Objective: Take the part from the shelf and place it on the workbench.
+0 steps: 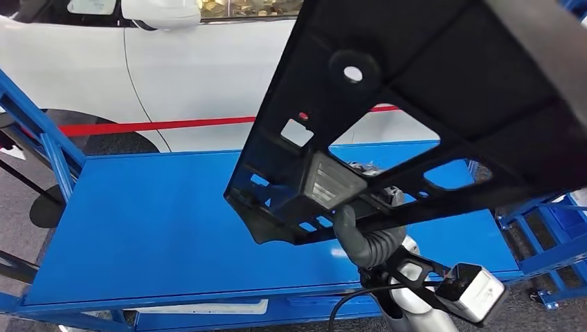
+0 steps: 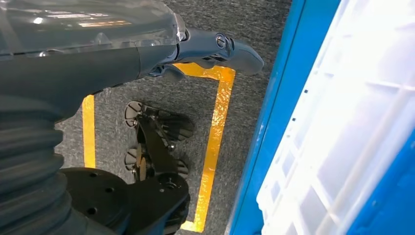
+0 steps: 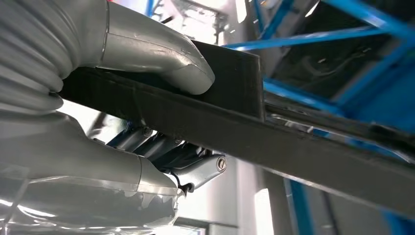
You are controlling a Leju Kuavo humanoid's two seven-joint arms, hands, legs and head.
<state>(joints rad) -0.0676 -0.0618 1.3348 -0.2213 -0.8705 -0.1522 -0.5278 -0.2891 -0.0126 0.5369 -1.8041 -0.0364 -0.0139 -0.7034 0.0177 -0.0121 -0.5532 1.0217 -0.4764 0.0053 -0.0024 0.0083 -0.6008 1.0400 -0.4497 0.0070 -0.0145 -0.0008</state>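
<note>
The flat black plastic panel with cut-outs is grasped at its edge by the right hand above the blue counter; stiff, light, unwieldy. The left hand hangs, fingers curled, nothing held.

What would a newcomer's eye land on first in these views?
The big black part looms close to the head camera, held up over the blue workbench. The right robot hand grips its edge, thumb on one face and fingers on the other. Behind the bench stands a white car.
</note>
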